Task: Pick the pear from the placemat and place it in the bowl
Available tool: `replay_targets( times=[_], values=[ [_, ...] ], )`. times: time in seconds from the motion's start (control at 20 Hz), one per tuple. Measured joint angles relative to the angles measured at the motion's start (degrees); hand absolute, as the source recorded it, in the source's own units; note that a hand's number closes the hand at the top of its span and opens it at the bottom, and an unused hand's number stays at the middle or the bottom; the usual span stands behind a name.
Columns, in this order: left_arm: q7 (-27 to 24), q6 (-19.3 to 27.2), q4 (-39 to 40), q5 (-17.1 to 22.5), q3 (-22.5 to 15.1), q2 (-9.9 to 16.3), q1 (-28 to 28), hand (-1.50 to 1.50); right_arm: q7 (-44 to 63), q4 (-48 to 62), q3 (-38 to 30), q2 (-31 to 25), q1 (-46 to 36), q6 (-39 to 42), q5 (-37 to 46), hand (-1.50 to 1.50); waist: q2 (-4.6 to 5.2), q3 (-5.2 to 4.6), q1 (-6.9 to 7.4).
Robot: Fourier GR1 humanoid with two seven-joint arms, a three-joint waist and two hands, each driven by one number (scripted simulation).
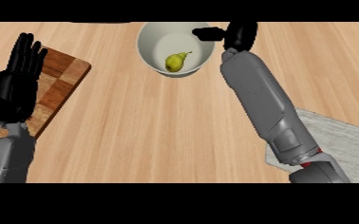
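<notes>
A yellow-green pear [174, 61] lies inside the white bowl [155, 39] at the top middle of the counter. My right hand [238, 34] hovers over the bowl's right rim, fingers relaxed and holding nothing, its thumb reaching over the rim. The grey placemat [336, 135] lies at the lower right, partly hidden under my right forearm. At the left edge my left hand [20, 78] rests open with its fingers pointing up, over the wooden board.
A checkered wooden cutting board [61, 83] sits at the left, partly under my left hand. Bare wooden counter [154, 133] spreads across the middle and front.
</notes>
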Motion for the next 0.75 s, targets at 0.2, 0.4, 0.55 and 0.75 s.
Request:
replay_targets(
  times=[0.2, 0.4, 0.55, 0.75],
  values=[
    [-0.1, -0.1, 0.2, 0.0, 0.7, 0.3, 0.9, 0.0, -1.2, -7.0, -1.6, -2.1, 5.8, -0.8, -2.0, -1.5, -0.39, -0.01, -1.23],
    [0.9, 0.2, -0.6, 0.1, 1.0, 0.4, 1.1, 0.0, -3.4, -17.3, -2.9, -5.8, 14.1, 2.5, -5.7, -1.5, -0.6, 0.01, -1.96],
    [1.5, -0.1, -1.4, 0.5, 1.6, 1.0, 1.3, 0.0, -5.2, -26.0, -3.7, -8.6, 21.6, 5.8, -8.8, -1.5, -0.69, 0.01, -2.27],
    [1.0, -0.4, -1.4, 0.5, 1.6, 0.5, 2.0, 0.0, -6.9, -36.8, -5.2, -11.6, 31.1, 10.0, -13.0, -1.5, -0.61, 0.0, -2.18]
  ],
)
